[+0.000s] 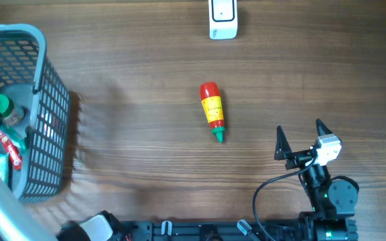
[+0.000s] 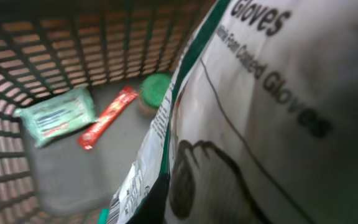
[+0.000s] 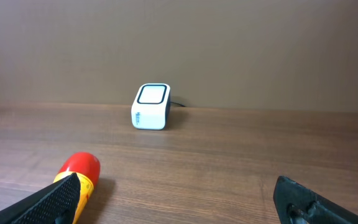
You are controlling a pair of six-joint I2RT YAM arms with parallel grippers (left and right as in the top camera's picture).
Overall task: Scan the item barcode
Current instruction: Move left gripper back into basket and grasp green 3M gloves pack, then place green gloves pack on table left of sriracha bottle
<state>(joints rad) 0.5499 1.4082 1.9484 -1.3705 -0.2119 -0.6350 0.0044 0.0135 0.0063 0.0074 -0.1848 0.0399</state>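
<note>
A white and green gloves pack (image 2: 266,112) fills the left wrist view, right up against the camera above the grey basket (image 1: 52,114). A barcode (image 2: 126,193) shows on its lower edge. My left gripper's fingers are hidden behind the pack and appear shut on it. A red and yellow sauce bottle (image 1: 212,110) lies mid-table, green cap toward me. The white scanner (image 1: 222,19) stands at the far edge. My right gripper (image 1: 301,137) rests open near the front right, with the bottle (image 3: 76,177) past its left fingertip and the scanner (image 3: 150,106) ahead.
On the basket floor lie a green-lidded jar (image 2: 154,90), a red sachet (image 2: 107,117) and a pale green packet (image 2: 58,115). The basket walls stand below the left gripper. A black cable (image 1: 267,187) loops by the right arm's base.
</note>
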